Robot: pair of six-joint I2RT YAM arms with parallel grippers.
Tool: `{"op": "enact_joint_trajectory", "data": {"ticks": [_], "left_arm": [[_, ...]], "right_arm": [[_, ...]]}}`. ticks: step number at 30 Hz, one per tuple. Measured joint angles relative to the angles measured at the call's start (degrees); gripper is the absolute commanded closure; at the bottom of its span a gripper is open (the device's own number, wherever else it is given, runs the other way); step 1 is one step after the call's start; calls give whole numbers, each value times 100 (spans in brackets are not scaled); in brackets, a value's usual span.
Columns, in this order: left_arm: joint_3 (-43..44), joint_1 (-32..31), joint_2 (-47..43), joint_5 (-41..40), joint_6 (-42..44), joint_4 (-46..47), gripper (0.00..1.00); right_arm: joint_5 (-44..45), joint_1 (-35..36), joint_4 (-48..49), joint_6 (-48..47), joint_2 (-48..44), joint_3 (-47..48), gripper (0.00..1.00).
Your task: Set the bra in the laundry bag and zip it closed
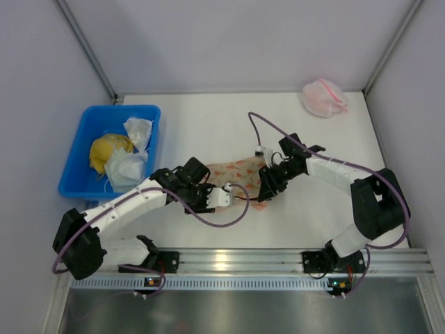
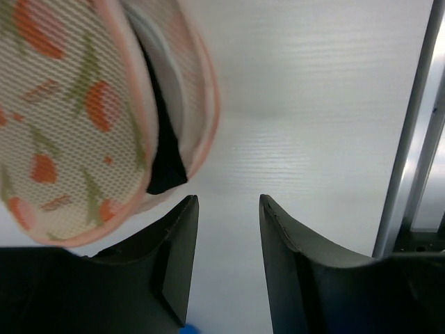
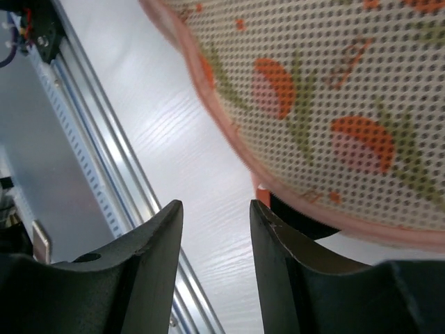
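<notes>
Dark fingers (image 2: 177, 257) of the left claw (image 2: 228, 203) fill the foot of its wrist view; jaws part-open, bare table (image 2: 313, 104) between them, nothing gripped; laundry bag (image 2: 62, 139) lies just beyond the tips and to their left, its mouth gaping; black bra (image 2: 163, 149) shows inside that slit, so it sits within the bag. Right claw (image 3: 215, 205) likewise part-open and empty; bag hem passes just beyond its right fingertip, and the mesh spreads up and to the right of it; dark strip (image 3: 299, 217) under the hem, I cannot tell what. Overhead, the bag lies between the two claws; blue bin (image 1: 118, 108) well off to the left of the left claw.
</notes>
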Motion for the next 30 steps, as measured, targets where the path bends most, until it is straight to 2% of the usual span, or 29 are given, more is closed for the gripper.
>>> {"op": "enact_joint_trajectory", "data": {"ticks": [5, 8, 14, 21, 30], "left_arm": [[-201, 0, 579, -48, -72, -186, 52], [-212, 0, 1080, -142, -160, -149, 52], [-136, 66, 1882, -581, -345, 310, 52], [1169, 778, 3053, -610, -938, 756, 51], [2426, 1799, 4000, -612, -2531, 2275, 48]], "right_arm": [[-339, -31, -404, -146, -374, 2, 50], [-474, -214, -531, -129, -702, 66, 40], [-476, -1307, -549, -79, -1167, 608, 34], [-63, -2144, -579, -173, -1132, 1021, 33], [522, -2256, -96, -22, -267, 1375, 36]]}}
